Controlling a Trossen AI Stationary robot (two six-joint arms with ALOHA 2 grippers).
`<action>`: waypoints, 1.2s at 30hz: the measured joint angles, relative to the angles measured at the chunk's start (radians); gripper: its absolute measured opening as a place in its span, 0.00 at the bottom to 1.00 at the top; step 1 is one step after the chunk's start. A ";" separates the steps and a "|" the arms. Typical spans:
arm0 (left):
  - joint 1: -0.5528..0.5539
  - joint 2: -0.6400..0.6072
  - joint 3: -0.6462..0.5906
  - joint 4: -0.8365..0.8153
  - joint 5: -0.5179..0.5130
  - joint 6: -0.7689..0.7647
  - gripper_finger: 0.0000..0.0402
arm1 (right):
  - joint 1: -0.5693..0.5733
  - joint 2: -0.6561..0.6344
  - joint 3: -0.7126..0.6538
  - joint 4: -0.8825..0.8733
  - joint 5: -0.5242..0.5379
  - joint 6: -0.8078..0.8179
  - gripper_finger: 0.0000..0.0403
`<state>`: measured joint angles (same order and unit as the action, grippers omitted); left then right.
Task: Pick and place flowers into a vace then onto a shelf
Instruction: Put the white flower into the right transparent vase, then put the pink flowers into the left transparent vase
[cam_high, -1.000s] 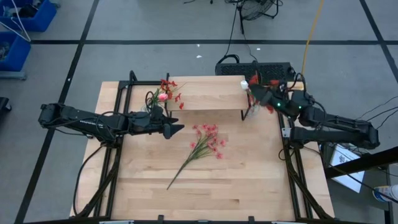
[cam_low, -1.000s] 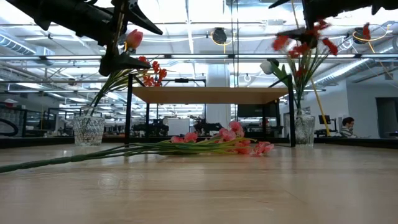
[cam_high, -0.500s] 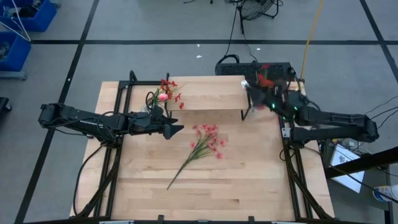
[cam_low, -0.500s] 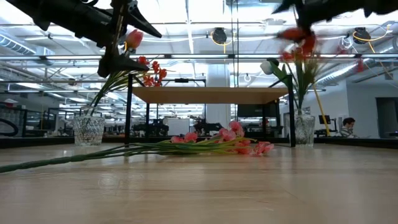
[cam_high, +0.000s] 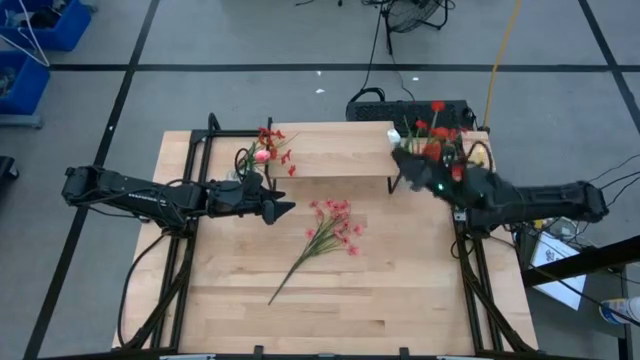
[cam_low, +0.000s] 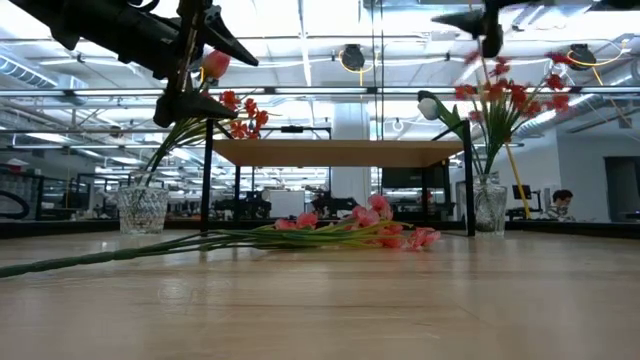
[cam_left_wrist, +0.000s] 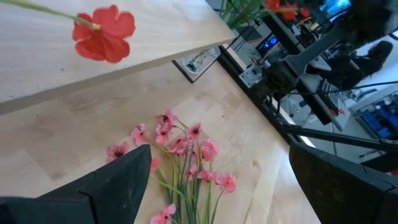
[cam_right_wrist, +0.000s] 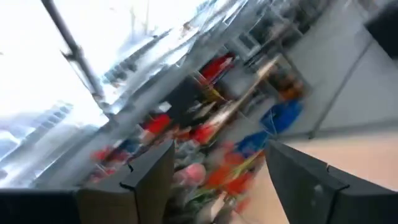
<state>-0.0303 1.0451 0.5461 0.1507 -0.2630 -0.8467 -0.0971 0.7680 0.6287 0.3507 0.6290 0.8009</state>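
A pink-blossomed spray of flowers (cam_high: 335, 228) lies flat on the table in front of the shelf (cam_high: 335, 150). My left gripper (cam_high: 283, 208) hovers open above the table just left of that spray (cam_left_wrist: 186, 162). A glass vase (cam_low: 142, 210) on the table by the shelf's left end holds red sprays and a pink bud (cam_low: 214, 63). Another vase (cam_low: 490, 208) at the shelf's right end holds a white tulip bud (cam_low: 432, 103) and a red spray (cam_low: 505, 95). My right gripper (cam_low: 485, 25) hangs open over that red spray (cam_high: 435, 128). My right gripper stands right above the red spray's blossoms (cam_low: 497, 65). I cannot tell whether a finger touches them.
The shelf (cam_low: 340, 152) stands on thin black legs at the table's far middle, with room under it. A black box (cam_high: 410, 108) sits on the floor behind the table. The near half of the tabletop (cam_high: 380, 300) is bare wood.
My right gripper has shifted a little toward the table's near-left above the right vase and has turned. The red spray under it has swung about; its blossoms now stand spread out above the vase, with the stems staying in the vase.
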 joint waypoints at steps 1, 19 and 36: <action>0.000 0.000 0.000 0.001 -0.001 0.002 0.96 | -0.018 0.002 -0.003 -0.042 0.041 0.132 0.59; -0.003 0.000 0.000 -0.021 -0.001 0.011 0.96 | 0.074 0.015 -0.012 0.565 -0.053 -0.557 0.52; -0.003 0.000 0.000 -0.019 0.087 0.003 0.96 | 0.231 0.051 -0.014 0.096 -0.290 -0.035 0.52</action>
<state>-0.0338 1.0452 0.5461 0.1313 -0.1762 -0.8436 0.1336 0.8185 0.6151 0.4468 0.3385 0.7663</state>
